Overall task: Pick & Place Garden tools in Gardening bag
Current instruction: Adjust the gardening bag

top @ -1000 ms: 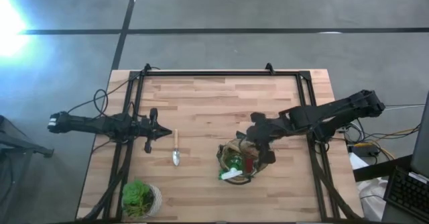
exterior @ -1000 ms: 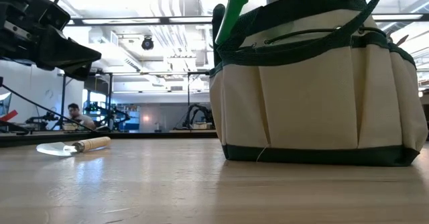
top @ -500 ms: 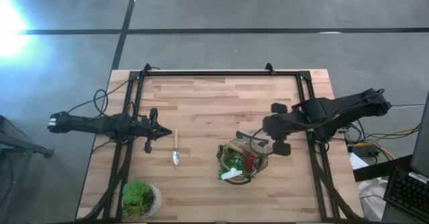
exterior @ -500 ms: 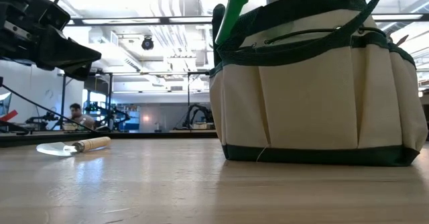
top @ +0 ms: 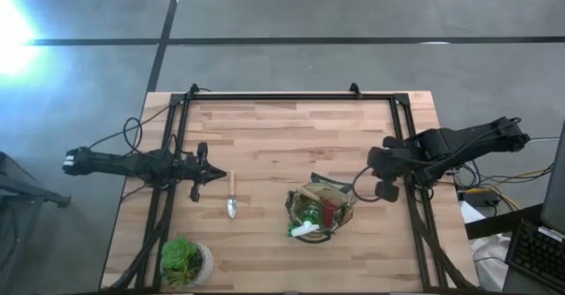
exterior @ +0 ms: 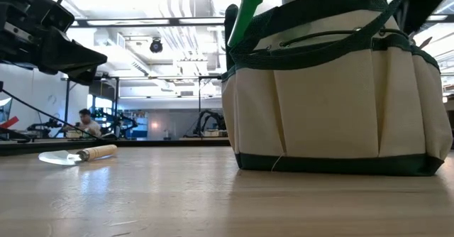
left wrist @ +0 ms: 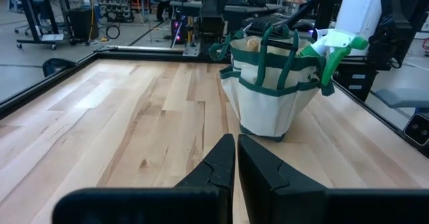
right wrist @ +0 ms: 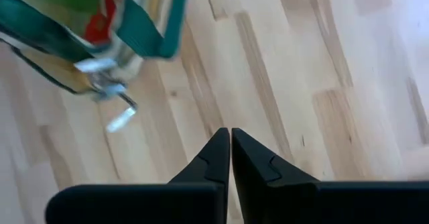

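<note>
The gardening bag (top: 320, 214) stands upright on its base on the table's near right part. A green spray bottle (top: 306, 223), a red item (top: 328, 214) and metal tool tips (right wrist: 110, 96) stick out of its top. A wooden-handled silver trowel (top: 232, 194) lies flat on the table to the bag's left. My right gripper (top: 384, 187) hangs shut, pointing steeply down, to the right of the bag and clear of it. My left gripper (top: 208, 173) rests shut and level at the table's left, just left of the trowel and facing the bag (left wrist: 275, 83).
A leafy green plant in a pale pot (top: 185, 260) stands at the near left corner. A black frame rail (top: 282, 96) runs along the far edge and down both sides. Bare wood lies between the trowel and the bag and across the far half.
My right gripper has drawn back from over the bag toward the table's right edge, tipping to point more steeply down. The bag and the trowel have stayed where they were.
</note>
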Controlling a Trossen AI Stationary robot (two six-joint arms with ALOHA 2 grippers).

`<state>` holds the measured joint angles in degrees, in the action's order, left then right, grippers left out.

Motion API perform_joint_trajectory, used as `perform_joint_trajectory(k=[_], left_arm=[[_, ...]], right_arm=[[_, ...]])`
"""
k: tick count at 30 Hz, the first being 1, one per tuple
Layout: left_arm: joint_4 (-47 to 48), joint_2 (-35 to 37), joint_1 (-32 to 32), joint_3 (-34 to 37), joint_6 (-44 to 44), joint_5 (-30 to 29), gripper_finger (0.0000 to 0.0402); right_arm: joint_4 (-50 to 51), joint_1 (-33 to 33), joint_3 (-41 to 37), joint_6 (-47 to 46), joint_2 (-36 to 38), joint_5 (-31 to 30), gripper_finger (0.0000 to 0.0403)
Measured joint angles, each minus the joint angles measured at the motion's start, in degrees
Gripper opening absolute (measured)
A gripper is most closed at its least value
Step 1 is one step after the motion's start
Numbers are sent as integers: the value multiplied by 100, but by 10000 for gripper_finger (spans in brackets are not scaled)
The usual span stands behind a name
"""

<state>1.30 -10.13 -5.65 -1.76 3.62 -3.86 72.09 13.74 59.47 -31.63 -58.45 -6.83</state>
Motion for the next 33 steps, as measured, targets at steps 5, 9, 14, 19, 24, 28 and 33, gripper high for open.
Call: perform_joint_trajectory(k=[5, 9, 14, 19, 24, 28, 33], left_arm=[[0, 0, 0, 0, 2, 0, 23], [1, 0, 0, 0, 1, 0, 23], [2, 2, 0, 0, 2, 0, 23], [1, 0, 0, 0, 2, 0, 23], [-113, 0, 0, 0, 2, -8, 23], [-935, 0, 0, 0, -130, -9, 23], [-2269, -1, 0, 0, 57, -10, 23]], right_arm=[[-32, 0, -532, -145, 381, -23, 8], [-82, -2, -725, -165, 502, -72, 8], [-125, -2, -748, -174, 510, -133, 8], [-289, -7, -731, -106, 515, -240, 8], [-387, -7, -729, 135, 513, -240, 8], [-467, -7, -729, 195, 513, -238, 8], [-539, -7, -727, 200, 508, -236, 8]])
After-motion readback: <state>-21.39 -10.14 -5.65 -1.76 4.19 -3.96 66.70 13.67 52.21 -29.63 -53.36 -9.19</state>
